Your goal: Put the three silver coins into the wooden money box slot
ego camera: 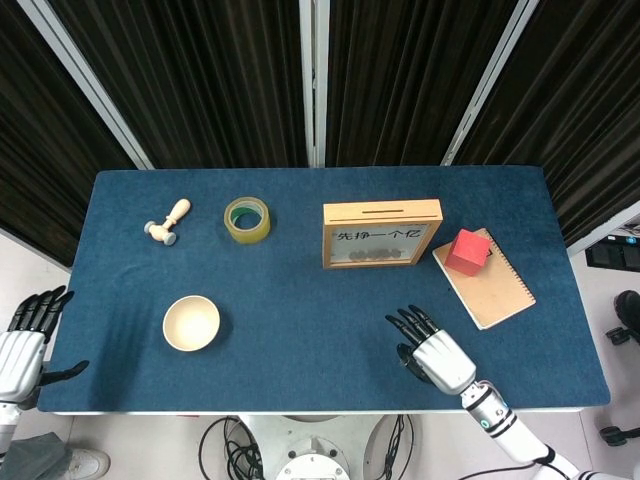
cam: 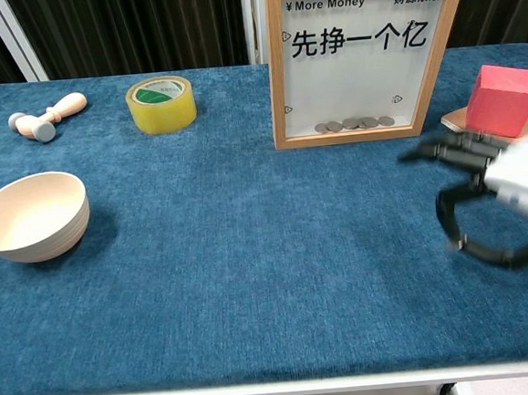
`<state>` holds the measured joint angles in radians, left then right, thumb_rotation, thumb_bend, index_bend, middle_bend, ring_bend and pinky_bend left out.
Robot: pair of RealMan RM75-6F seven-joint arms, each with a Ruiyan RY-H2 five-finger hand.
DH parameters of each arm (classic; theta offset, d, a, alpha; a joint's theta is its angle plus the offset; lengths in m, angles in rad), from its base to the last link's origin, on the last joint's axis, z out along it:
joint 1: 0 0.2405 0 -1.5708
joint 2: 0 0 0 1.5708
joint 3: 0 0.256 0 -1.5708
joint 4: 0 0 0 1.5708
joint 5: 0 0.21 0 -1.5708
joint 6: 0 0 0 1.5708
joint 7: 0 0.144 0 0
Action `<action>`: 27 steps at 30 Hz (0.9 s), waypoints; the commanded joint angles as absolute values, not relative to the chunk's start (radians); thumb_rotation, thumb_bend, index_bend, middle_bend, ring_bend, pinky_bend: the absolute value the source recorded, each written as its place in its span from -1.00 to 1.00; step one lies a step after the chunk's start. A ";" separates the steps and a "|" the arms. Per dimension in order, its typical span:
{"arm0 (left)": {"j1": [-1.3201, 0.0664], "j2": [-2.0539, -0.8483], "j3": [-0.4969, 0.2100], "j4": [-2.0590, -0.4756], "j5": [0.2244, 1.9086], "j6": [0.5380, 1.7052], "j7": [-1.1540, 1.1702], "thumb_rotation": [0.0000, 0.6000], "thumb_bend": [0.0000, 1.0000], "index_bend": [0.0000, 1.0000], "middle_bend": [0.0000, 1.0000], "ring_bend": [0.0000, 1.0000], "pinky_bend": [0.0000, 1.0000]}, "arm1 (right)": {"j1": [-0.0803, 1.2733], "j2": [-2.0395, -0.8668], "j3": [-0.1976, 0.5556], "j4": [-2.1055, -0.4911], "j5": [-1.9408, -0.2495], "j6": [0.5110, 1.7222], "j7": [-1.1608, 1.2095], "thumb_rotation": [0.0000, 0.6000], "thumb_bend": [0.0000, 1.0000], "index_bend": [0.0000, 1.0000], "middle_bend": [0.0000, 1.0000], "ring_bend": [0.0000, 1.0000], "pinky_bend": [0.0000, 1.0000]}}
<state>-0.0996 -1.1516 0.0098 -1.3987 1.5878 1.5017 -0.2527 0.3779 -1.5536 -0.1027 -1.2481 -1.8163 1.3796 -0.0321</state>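
Observation:
The wooden money box stands upright at the table's centre-right, its slot on the top edge. Several silver coins lie inside behind its clear front. My right hand hovers near the front edge, in front and to the right of the box. It is motion-blurred. A small pale smear at its thumb and forefinger tips looks like a silver coin pinched there. The cloth under it shows no coin. My left hand hangs off the table's left edge with fingers spread, holding nothing.
A pale bowl sits front left. A yellow tape roll and a small wooden mallet lie at the back left. A red cube rests on a brown notebook right of the box.

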 commanded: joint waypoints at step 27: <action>-0.115 -1.157 0.014 -1.419 1.596 1.483 -0.226 1.00 -0.98 -0.97 -1.00 -1.00 -1.00 | 0.970 -1.204 0.545 -1.826 -0.443 1.134 -0.994 1.00 -0.10 0.58 -0.72 -1.00 -1.00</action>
<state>-0.1148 -1.1569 0.0146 -1.4192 1.5960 1.4822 -0.2257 0.8049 -1.2236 0.4977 -1.8033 -0.7455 1.1739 -0.7461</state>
